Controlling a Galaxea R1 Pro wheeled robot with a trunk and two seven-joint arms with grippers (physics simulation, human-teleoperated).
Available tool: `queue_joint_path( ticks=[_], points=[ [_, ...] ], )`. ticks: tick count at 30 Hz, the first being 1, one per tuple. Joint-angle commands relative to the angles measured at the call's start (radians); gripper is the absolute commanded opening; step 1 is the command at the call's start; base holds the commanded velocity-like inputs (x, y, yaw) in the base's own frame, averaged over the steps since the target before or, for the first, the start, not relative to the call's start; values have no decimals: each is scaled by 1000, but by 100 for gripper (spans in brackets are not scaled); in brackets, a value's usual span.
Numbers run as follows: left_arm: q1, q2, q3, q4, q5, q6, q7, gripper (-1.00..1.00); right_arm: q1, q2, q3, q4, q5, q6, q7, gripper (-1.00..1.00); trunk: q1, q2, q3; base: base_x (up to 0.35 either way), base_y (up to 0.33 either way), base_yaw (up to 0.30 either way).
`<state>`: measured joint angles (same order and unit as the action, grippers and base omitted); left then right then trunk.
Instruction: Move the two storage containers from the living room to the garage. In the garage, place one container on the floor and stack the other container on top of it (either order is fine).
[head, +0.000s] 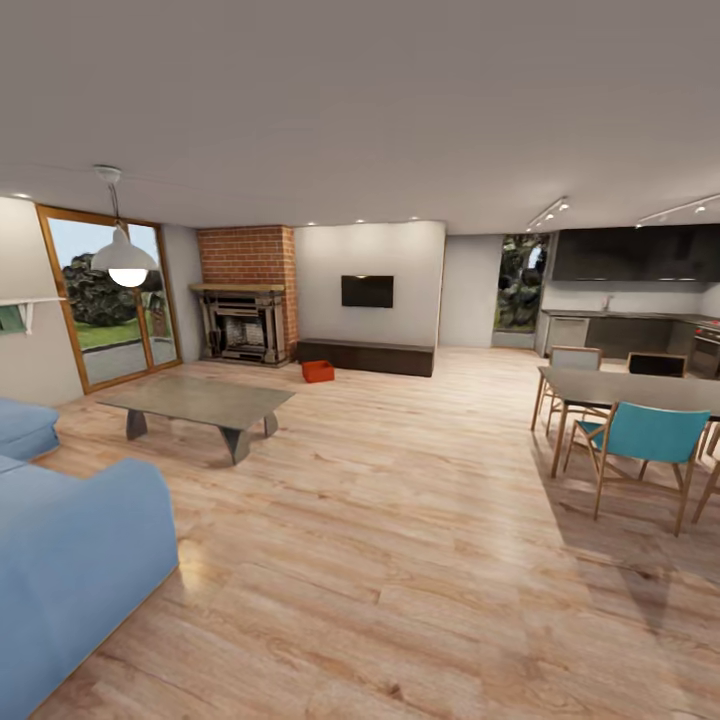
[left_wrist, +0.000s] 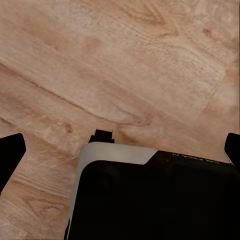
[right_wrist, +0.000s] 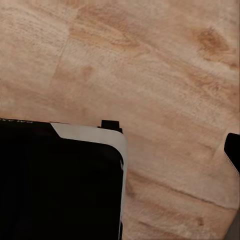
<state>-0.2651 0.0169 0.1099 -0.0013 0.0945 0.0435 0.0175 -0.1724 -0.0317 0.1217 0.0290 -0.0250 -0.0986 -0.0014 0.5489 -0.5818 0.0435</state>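
Head view: I'm in the living room, light wood plank floor (head: 400, 520). One orange-red storage container (head: 318, 371) sits far across the room on the floor, just in front of the left end of the long dark low bench (head: 366, 356), right of the brick chimney (head: 247, 256) and fireplace (head: 241, 323); too small to see its contents. I can make out one box only. Black TV (head: 367, 291) on the wall above the bench. Grey low table (head: 196, 402) mid-left, blue sofa (head: 70, 560) near left, dining table (head: 640, 390) with teal chair (head: 648, 440) right.

Left wrist view: my left gripper (left_wrist: 122, 150) hangs over the plank floor (left_wrist: 125, 65), fingertips dark at both edges, spread wide, nothing between. Black and white robot body (left_wrist: 155, 195) below.

Right wrist view: one dark fingertip (right_wrist: 232, 150) shows at the edge over grainy wood planks (right_wrist: 150, 65); can't tell whether my right gripper is spread or clenched. Black body panel (right_wrist: 55, 180) with white trim.
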Motion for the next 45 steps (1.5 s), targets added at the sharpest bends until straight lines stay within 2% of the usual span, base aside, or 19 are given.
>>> queue_joint_path(
  ticks=[1,45],
  points=[
    [0,0,4,0,10,3,1,100,-1,1,7,3,-3,-6,0,100,1,0,0,323,0,0],
    [0,0,4,0,14,3,1,100,-1,-1,7,3,-3,-2,-2,100,1,0,0,323,0,0]
  ],
)
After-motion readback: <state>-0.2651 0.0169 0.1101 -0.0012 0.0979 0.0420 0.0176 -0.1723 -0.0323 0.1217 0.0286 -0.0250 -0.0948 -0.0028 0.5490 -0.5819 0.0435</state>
